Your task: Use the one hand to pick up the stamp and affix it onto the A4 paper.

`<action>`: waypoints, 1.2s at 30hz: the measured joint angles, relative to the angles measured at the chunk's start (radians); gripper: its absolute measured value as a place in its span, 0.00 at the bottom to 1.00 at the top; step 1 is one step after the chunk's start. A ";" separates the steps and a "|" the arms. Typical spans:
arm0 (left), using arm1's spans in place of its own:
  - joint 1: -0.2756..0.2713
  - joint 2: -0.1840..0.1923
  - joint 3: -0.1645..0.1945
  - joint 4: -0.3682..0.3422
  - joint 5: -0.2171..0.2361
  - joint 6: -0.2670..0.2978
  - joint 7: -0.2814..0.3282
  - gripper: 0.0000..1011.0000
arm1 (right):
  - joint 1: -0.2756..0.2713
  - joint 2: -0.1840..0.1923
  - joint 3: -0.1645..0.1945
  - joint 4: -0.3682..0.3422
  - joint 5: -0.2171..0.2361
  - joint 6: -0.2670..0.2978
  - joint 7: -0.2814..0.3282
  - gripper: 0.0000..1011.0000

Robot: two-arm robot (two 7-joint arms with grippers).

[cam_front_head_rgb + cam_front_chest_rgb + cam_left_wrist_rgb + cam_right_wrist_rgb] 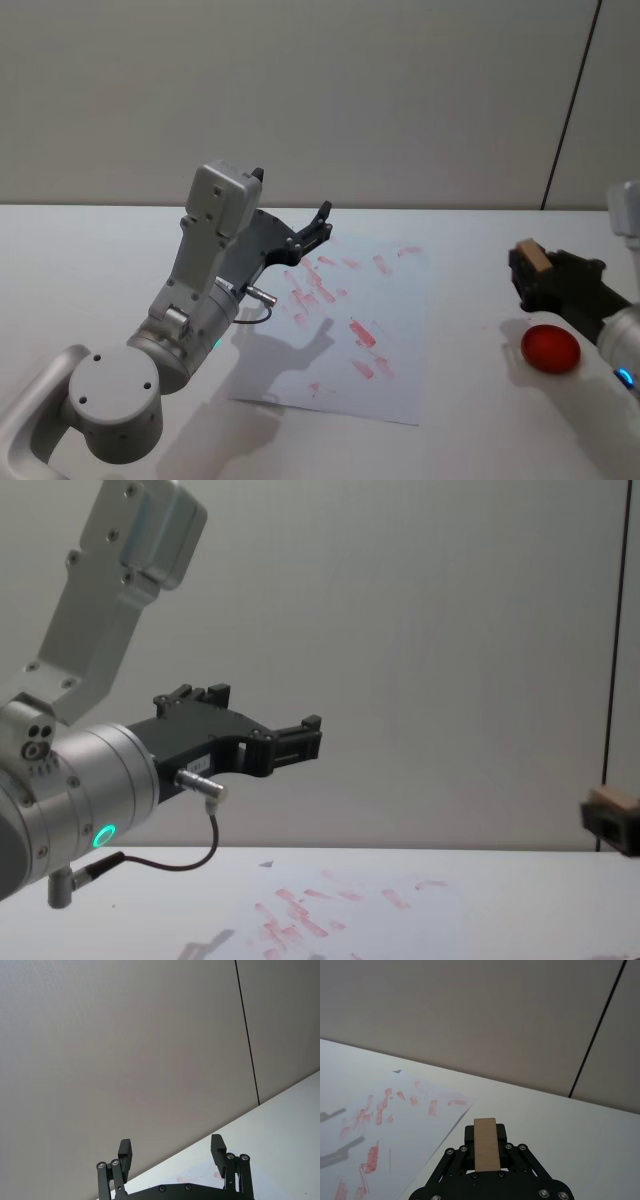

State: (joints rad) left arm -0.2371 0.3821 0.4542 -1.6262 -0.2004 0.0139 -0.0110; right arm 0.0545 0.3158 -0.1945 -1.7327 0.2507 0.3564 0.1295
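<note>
The stamp (533, 257), a pale wood-coloured block, stands upright between the fingers of my right gripper (530, 272), which is shut on it. That gripper hovers to the right of the A4 paper (385, 335), apart from it. The right wrist view has the stamp (486, 1146) clamped in the gripper (485, 1132), with the paper (405, 1125) and its red imprints off to one side. From the chest, the stamp (612, 799) appears at the right edge, raised above the table. My left gripper (322, 226) is open and held up over the paper's far left part.
A round red ink pad (550, 348) lies on the white table (80, 260) just below my right gripper. The left arm's big grey joints (200, 300) and its looping cable (190, 860) stand over the paper's left side. A plain wall runs behind.
</note>
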 joint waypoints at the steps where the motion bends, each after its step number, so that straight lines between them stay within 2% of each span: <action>1: 0.000 0.000 0.000 0.000 0.000 0.000 0.000 0.99 | -0.011 0.008 0.005 -0.005 0.004 0.000 -0.005 0.22; 9: 0.000 0.000 0.000 0.000 0.000 0.000 0.000 0.99 | -0.058 0.039 0.021 -0.012 0.014 -0.002 -0.021 0.22; 14: 0.000 0.000 0.000 0.000 0.000 0.000 0.000 0.99 | -0.069 0.045 0.023 0.005 0.008 -0.002 -0.023 0.22; 36: 0.000 0.000 0.000 0.000 0.000 0.000 0.000 0.99 | -0.044 0.030 0.009 0.098 -0.057 0.025 -0.003 0.22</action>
State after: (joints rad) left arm -0.2371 0.3821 0.4542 -1.6262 -0.2004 0.0139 -0.0110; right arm 0.0102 0.3461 -0.1851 -1.6351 0.1939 0.3814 0.1263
